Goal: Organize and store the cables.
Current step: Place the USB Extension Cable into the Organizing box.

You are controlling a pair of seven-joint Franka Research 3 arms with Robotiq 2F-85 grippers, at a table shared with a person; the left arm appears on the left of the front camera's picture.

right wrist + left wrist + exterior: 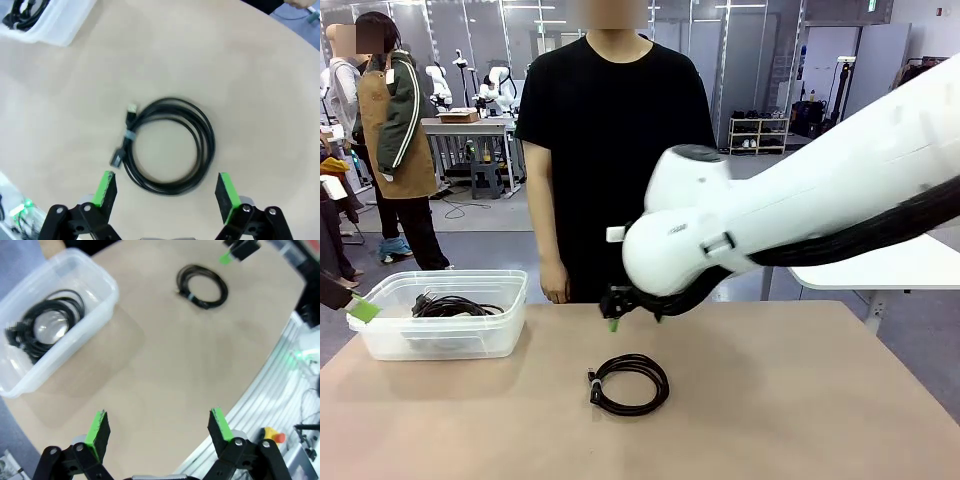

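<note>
One coiled cable (167, 145) lies loose on the bench (770, 400), mid-bench; other cables (42, 327) already sit in the clear bin (510, 300) at the left. The right claw (167, 192) hangs above the loose coil, spread wide, empty. The left claw (157, 432) is spread too, near the bin, holding nothing. Risk: a descent off-centre could pinch a single strand, so the coil unwinds or drags when lifted; the tie (130, 136) might slip

No lettering, label, brand, number or sign can be read anywhere in these views; every surface is either plain or too blurred to make out.
</note>
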